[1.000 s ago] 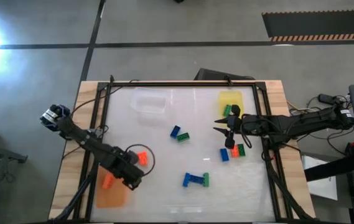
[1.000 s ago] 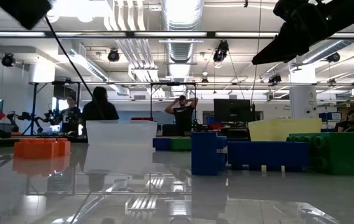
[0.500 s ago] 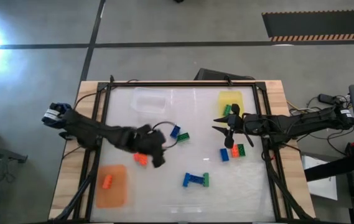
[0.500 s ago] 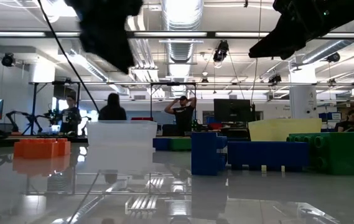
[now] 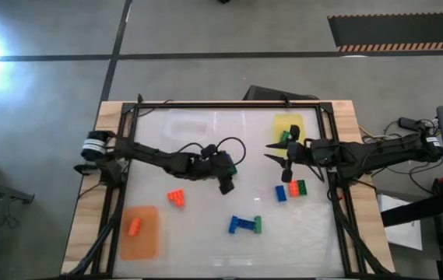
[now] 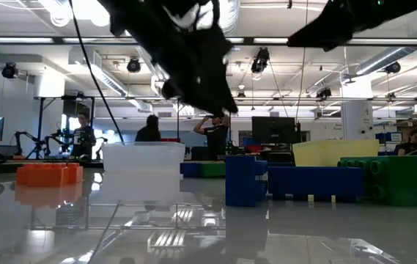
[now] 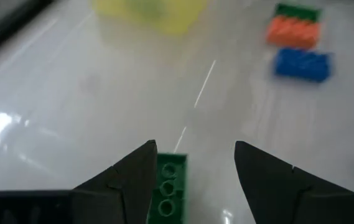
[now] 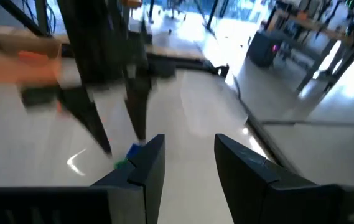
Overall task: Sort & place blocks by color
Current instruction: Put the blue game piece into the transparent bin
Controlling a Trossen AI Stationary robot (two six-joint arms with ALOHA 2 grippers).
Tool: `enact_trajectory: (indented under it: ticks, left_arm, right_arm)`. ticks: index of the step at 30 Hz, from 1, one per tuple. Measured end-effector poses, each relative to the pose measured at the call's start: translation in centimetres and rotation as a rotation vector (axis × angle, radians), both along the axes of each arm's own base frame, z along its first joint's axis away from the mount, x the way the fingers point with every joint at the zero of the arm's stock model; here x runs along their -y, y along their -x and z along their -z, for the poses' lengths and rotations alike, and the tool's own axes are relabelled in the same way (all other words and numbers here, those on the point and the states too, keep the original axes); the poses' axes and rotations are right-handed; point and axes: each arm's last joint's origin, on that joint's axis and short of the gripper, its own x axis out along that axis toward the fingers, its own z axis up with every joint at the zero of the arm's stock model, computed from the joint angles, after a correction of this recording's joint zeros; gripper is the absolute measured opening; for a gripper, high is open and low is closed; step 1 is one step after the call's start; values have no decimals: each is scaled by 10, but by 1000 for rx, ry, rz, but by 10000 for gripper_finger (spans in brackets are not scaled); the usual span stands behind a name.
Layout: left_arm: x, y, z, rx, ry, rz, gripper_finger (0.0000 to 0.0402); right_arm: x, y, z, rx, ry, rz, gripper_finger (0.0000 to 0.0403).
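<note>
High view: left fingers (image 5: pixel 226 180) spread above green block (image 7: pixel 167 190); right fingers (image 5: pixel 277 159) spread, hovering.

Overhead, table-level, two wrists — perhaps overlapping.

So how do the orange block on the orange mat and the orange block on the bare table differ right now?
The orange block on the mat lies on the orange mat near the table's front left corner; the loose orange block lies on bare white table, unsorted. The mat block lies farther from the left tool; the loose one lies closer to it. Both are small orange bricks, and no tool touches either.
</note>
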Motion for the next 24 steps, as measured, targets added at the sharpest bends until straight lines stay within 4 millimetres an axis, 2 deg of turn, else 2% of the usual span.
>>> enact_trajectory:
  ticks: [4, 7, 13, 19, 24]
  left_arm:
    - [-15, -8, 25, -42, 52, -97, 199]
    - [-25, -12, 36, -58, 61, -149, 199]
    - [-34, -10, 32, -57, 61, -209, 199]
    - [-46, 5, 35, -135, 124, -399, 199]
    - [-43, 5, 36, -143, 173, -377, 199]
  right_arm:
    - [0, -1, -7, 15, 23, -7, 130]
    - [0, -1, -5, 2, 41, -11, 130]
    - [0, -1, -4, -4, 45, -13, 130]
    - [0, 0, -3, -10, 44, -12, 130]
    - [0, -1, -3, -10, 43, -12, 130]
